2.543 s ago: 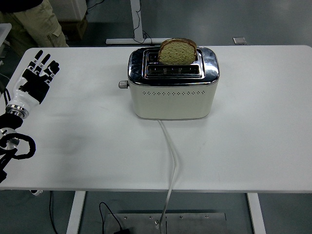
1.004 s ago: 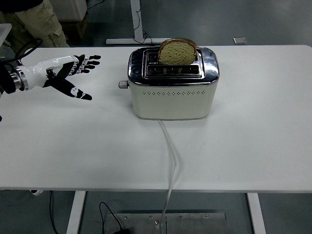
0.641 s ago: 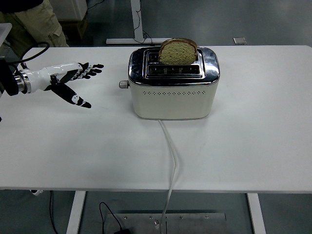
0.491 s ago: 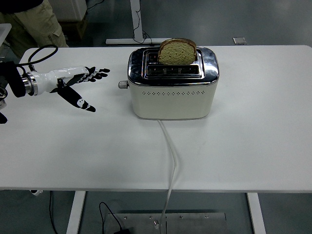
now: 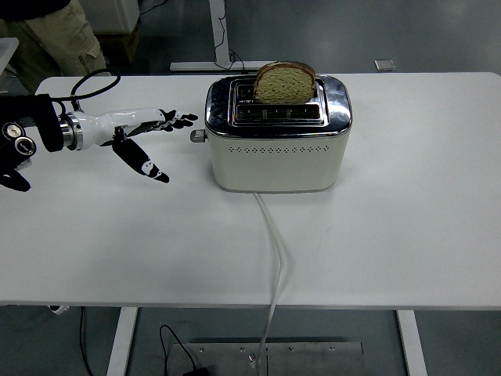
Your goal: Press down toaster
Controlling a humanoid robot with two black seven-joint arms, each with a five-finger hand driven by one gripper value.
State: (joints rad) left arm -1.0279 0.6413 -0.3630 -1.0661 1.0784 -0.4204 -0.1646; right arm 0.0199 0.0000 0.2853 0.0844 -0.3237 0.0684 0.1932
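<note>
Cord: white cable runs from the toaster's near side down over the near edge of the surface, nearer the camera than the hand and off to its right
Surface: white surface, carrying the toaster; bare beneath the hand
Left hand: left hand reaches in from the left edge, held above the surface with the palm edge-on; released, fingers straight and spread, grasping nothing
Thumb: points down and toward the near edge, away from the other fingers
Fingertips: fingertips point right at the toaster's left end, close to it but apart, no contact seen
Lever: small grey knob projects from the toaster's left end, just right of the fingertips and slightly below them; not touched
Toaster: cream toaster with a chrome top stands upright to the right of the hand, near the middle of the surface
Bread: one slice of brown bread stands in the far slot, its top well above the chrome; the near slot shows no bread
Right hand: outside the view
Background: a person's leg in khaki trousers stands beyond the far left corner of the surface, behind the hand; a white frame leg and a dark floor lie farther back
</note>
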